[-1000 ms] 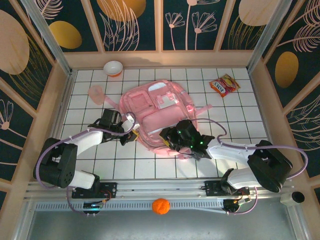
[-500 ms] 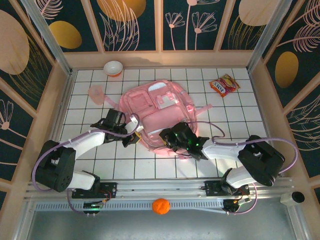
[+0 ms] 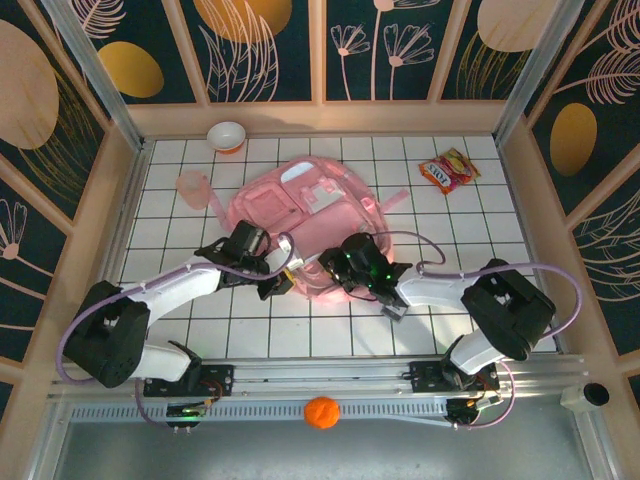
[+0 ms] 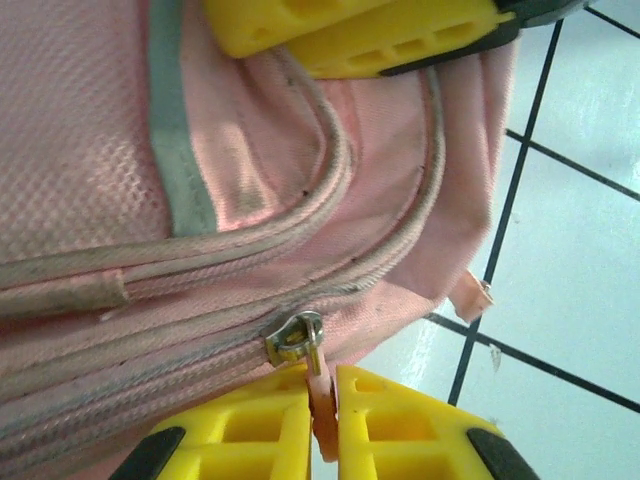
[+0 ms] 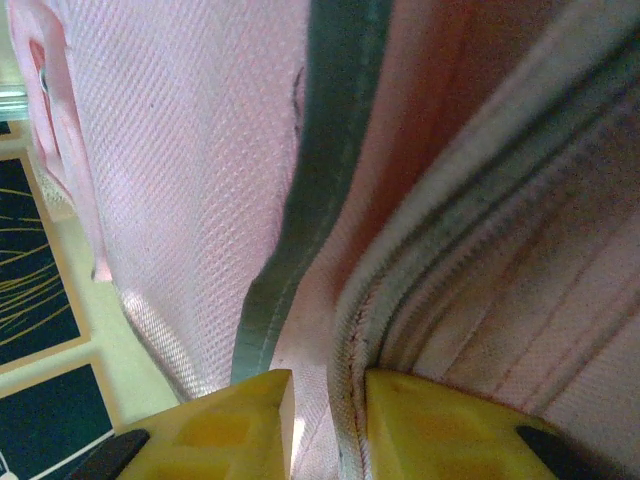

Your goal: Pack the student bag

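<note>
The student bag, a big soft pink backpack with white zipper trim, lies flat in the middle of the tiled table. At its near-left edge my left gripper is shut on the pink pull tab, which hangs from the metal zipper slider; the zipper looks closed here. My right gripper sits at the bag's near edge, right beside the left one. Its yellow fingers pinch a fold of the bag along the zipper seam.
A white bowl stands at the back left, with a translucent pink cup left of the bag. A red and yellow snack packet lies at the back right. An orange ball rests on the front rail. Wooden walls enclose the table.
Both grippers have moved toward each other at the bag's near edge. The bag has shifted left and away. The right jaws have closed onto the seam fabric.
</note>
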